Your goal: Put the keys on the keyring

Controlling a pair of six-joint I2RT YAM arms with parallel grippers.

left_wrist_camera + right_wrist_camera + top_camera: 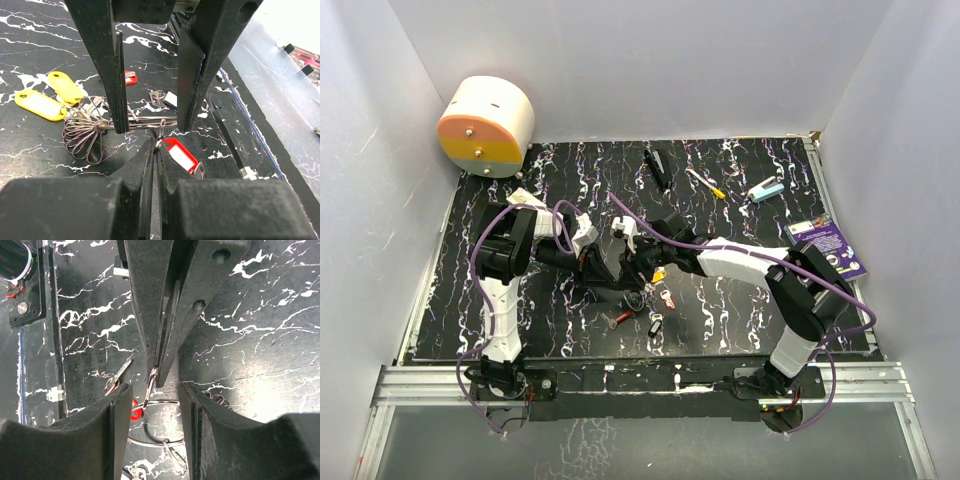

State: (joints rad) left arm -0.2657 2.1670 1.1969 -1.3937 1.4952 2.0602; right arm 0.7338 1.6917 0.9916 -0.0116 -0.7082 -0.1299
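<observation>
The keyring (156, 402), a thin silver wire ring, is slightly raised over the black marbled mat between my right gripper's (151, 432) pads, its wire reaching both. My left gripper (158, 150) is shut on a thin metal key piece (159, 141), seen edge-on, that hooks onto the ring's wire (145, 122). A red-tagged key (181, 154) lies right beside the left jaws. Two yellow-tagged keys (47, 97) and a bunch of small wire loops (82, 135) hang off the ring's left end. From above, both grippers meet mid-table (638, 275), with loose keys (656, 325) in front.
A cream and orange round box (485, 125) stands at the back left. A long black bar (657, 165), a white stick with yellow tip (705, 183), a teal item (767, 190) and a purple booklet (828, 247) lie toward the back right. White walls enclose the mat.
</observation>
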